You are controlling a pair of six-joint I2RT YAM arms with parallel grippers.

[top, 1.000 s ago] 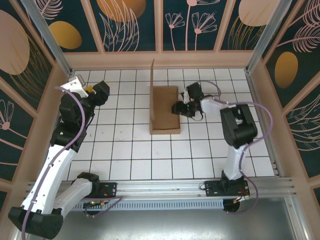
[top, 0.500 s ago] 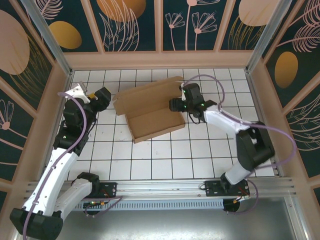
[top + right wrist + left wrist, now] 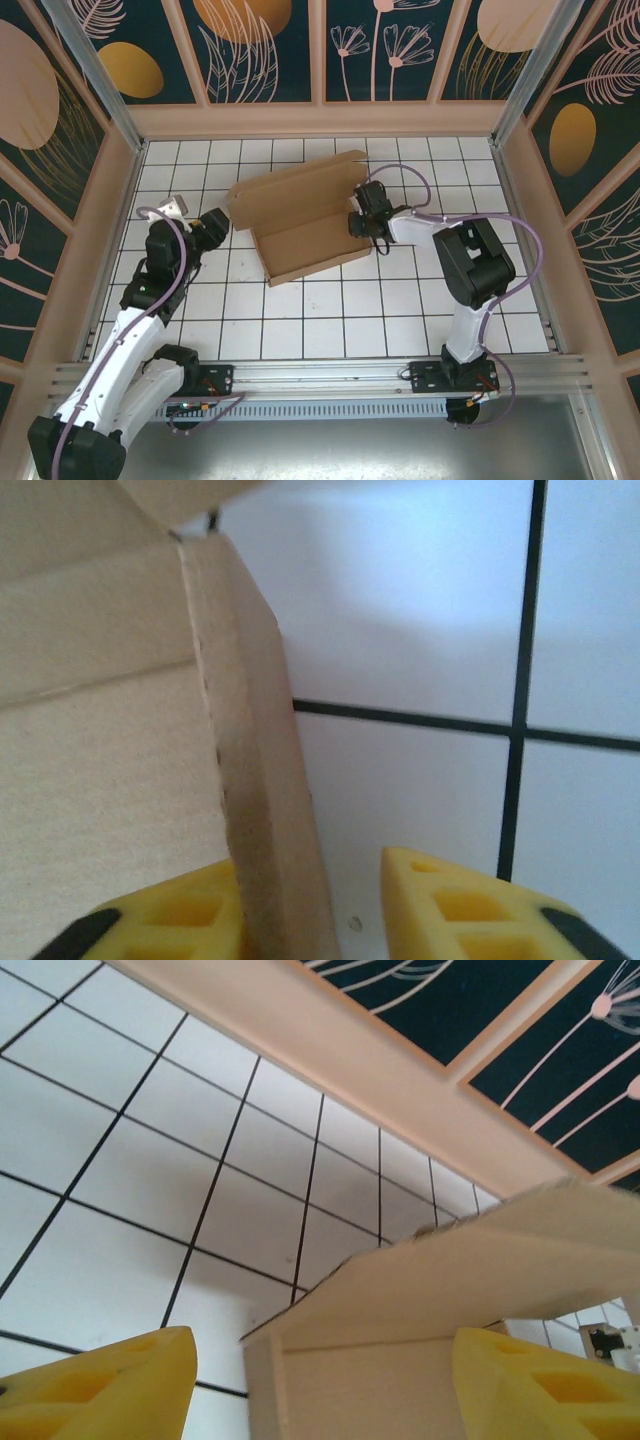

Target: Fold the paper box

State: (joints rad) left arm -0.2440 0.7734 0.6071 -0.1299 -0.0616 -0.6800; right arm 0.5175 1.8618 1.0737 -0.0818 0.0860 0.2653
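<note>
At paper box (image 3: 300, 225) ends: right gripper (image 3: 362, 222) straddles side wall (image 3: 250, 780), left gripper (image 3: 222, 222) gapes in the air short of lid corner (image 3: 300, 1320), neither clamped; a push could skid the box.

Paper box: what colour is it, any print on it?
The paper box is plain brown cardboard with no print visible; it shows best in the top external view.

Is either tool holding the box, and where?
Neither grips it. The right tool straddles the box at its right wall, a gap at one finger; the left tool stands open above and beside its left corner.
</note>
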